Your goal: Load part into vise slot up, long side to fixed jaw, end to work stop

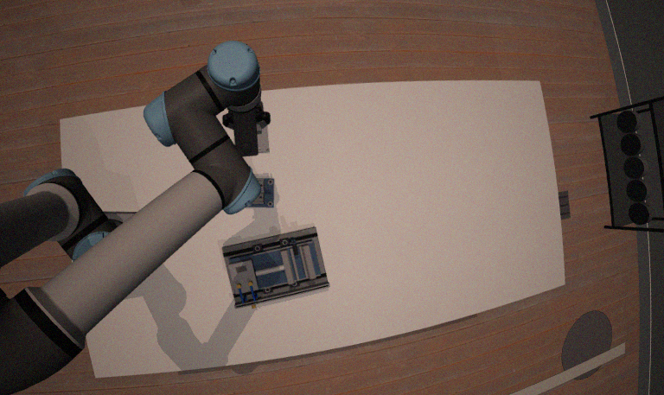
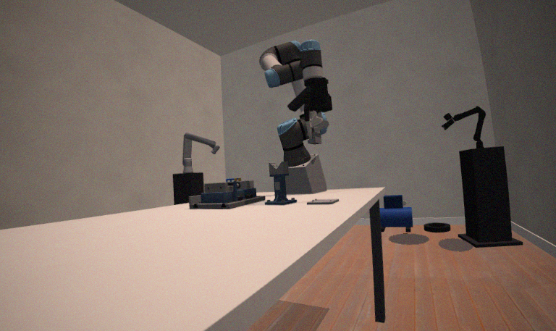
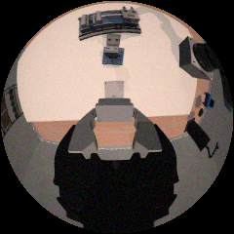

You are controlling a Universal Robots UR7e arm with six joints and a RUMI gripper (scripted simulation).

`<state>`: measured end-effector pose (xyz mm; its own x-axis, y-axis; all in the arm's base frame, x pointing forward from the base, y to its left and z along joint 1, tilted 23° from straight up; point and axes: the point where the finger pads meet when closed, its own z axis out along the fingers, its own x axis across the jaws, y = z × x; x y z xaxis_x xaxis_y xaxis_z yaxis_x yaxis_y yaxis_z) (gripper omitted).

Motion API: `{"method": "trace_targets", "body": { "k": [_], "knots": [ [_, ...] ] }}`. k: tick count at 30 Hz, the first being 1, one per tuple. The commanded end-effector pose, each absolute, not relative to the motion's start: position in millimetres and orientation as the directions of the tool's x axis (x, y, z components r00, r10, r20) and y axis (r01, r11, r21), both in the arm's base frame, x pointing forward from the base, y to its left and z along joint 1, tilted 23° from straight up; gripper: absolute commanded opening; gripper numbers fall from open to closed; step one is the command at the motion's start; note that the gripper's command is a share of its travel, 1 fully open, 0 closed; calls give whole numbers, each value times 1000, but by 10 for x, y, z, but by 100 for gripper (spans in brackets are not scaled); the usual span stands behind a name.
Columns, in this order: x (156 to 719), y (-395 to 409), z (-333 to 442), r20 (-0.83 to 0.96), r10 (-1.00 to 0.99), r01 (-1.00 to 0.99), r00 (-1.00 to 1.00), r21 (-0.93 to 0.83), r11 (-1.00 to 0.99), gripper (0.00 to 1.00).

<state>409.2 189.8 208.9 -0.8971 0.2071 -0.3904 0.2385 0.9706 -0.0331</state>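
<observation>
The gripper (image 1: 245,131) (image 2: 314,135) (image 3: 114,108) is shut on the block (image 2: 315,140) (image 3: 114,111), which is up in the air between the two fingers; from top the block is hidden. Probably it is kept high so that it can be carried w/o hitting anything. Which way the slot faces, I can't tell, so orient. is still to be checked.

The arm (image 1: 146,234) (image 2: 287,73) is folded high, its last part pointing down approx. above the near edge of the table.

Below is the plate (image 1: 263,143) (image 2: 323,201) (image 3: 114,90), w/ no block on it. Next comes the V-block stand (image 1: 269,193) (image 2: 279,184) (image 3: 113,41), prob. placed betw. plate and vise for a grip change, if req'd.

Farthest is the vise (image 1: 274,259) (image 2: 227,196) (image 3: 114,21), open, w/o the block; loading is not yet done.
</observation>
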Motion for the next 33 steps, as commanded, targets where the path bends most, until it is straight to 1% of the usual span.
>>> {"method": "trace_targets", "body": {
  "k": [1, 33],
  "knots": [
    [4093, 1894, 2095, -392, 215, 246, -895, -29, 969, 0],
    [4079, 1827, 2096, -390, 308, 331, -868, 8, 944, 0]
  ]
}}
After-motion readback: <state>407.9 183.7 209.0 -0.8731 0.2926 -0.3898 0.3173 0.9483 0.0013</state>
